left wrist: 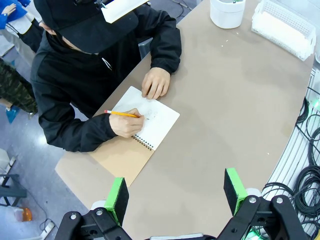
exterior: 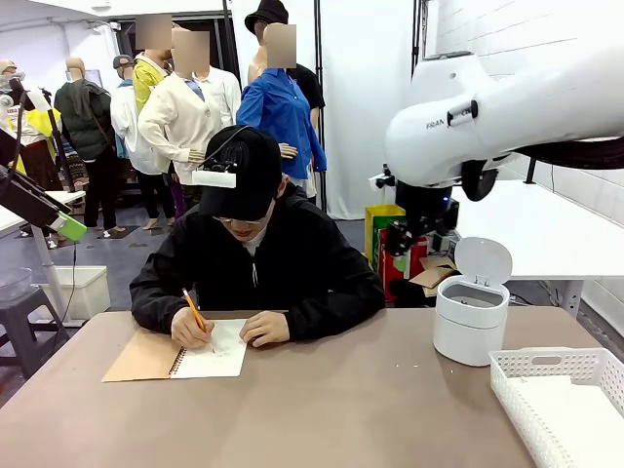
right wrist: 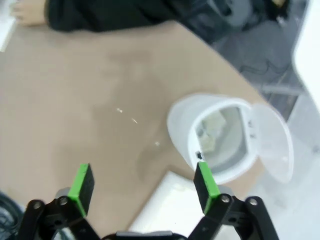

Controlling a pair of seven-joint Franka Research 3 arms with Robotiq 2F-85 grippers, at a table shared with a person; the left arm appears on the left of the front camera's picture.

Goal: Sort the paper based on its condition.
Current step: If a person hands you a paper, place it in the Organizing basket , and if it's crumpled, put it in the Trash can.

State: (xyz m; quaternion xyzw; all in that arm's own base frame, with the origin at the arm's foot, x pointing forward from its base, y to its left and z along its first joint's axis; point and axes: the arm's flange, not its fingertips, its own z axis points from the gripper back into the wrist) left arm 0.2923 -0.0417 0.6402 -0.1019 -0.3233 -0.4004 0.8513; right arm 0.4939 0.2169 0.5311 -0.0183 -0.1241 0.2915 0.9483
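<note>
Well apart from the white bin (exterior: 471,317), what is written on the notebook page (left wrist: 159,119) is too small to read, and the person's hand (left wrist: 125,124) covers part of it. Near the bin, the basket (exterior: 509,390) runs off the front view's edge. The bin's contents (right wrist: 214,131) are blurred.

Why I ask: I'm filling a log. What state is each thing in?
notebook: open, being written in
pencil: held, tip on page
bin: lid open
basket: upright, contents unclear
left end effector: open, empty
right end effector: open, empty
</note>
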